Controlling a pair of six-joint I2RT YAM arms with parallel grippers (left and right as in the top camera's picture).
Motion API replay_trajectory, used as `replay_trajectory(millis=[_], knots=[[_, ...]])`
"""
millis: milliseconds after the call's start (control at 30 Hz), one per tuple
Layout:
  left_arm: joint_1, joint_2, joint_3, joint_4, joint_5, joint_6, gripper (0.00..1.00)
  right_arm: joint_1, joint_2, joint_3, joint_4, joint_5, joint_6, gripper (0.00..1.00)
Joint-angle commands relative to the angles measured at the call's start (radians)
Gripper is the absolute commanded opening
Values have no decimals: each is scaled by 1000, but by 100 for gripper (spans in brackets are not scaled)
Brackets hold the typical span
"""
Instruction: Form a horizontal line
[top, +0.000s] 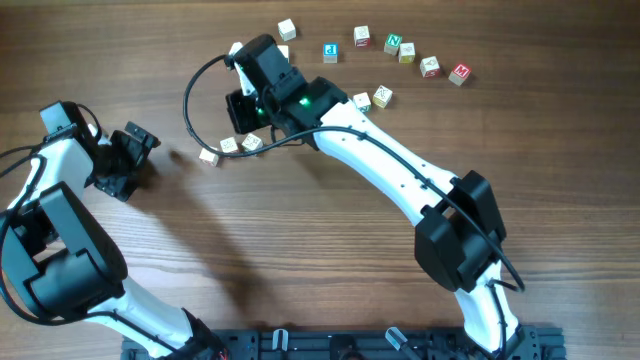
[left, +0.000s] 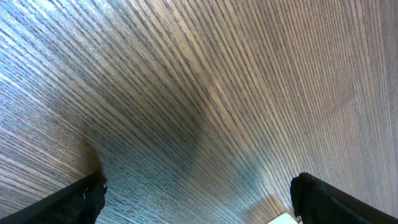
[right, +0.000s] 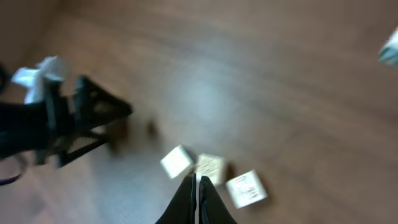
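Observation:
Three pale letter cubes make the horizontal line (top: 229, 146), a slightly slanted row left of the table's middle. In the right wrist view the row's cubes (right: 210, 167) lie close together with small gaps, the right one turned askew. My right gripper (top: 243, 122) hangs just behind the row, shut with nothing in it. Its tips (right: 198, 178) point at the gap between the left and middle cubes. My left gripper (top: 135, 162) stands open and empty to the left of the row, apart from it. Only bare wood lies between its fingers (left: 87, 194).
Several loose letter cubes curve along the back, among them a blue-lettered one (top: 330, 52), a green one (top: 393, 44) and a red one (top: 460, 73). Two more cubes (top: 372, 99) sit beside the right arm. A pale corner (left: 283, 218) shows beside my left gripper's right finger.

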Motion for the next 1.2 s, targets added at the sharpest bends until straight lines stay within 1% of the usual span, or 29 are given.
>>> replay_trajectory(millis=[0,33,67,167,333,400,433,500,567,800,933,1067,1167], knots=[[12,74,-60,-19,-101,2,100,-15,-14,16,47,143,-152,5],[12,74,-60,-19,-101,2,100,-25,-10,16,71,143,-156,5],[12,74,-60,-19,-101,2,100,-50,5,16,139,135,-153,4],[12,74,-60,-19,-101,2,100,-65,53,16,204,75,-143,4],[12,74,-60,-19,-101,2,100,-71,87,16,216,100,-140,5],[12,74,-60,-19,-101,2,100,-93,98,16,224,94,-84,5],[12,74,-60,-19,-101,2,100,-105,108,16,227,79,-61,4],[12,74,-60,-19,-101,2,100,-135,123,16,244,-14,-29,4],[12,74,-60,-19,-101,2,100,-149,128,16,254,-36,0,4],[12,74,-60,-19,-101,2,100,-149,141,16,262,-46,-16,5],[12,74,-60,-19,-101,2,100,-148,163,16,285,-47,6,5],[12,74,-60,-19,-101,2,100,-140,176,16,289,-50,-18,5],[12,74,-60,-19,-101,2,100,-133,214,16,322,-91,-16,5]])
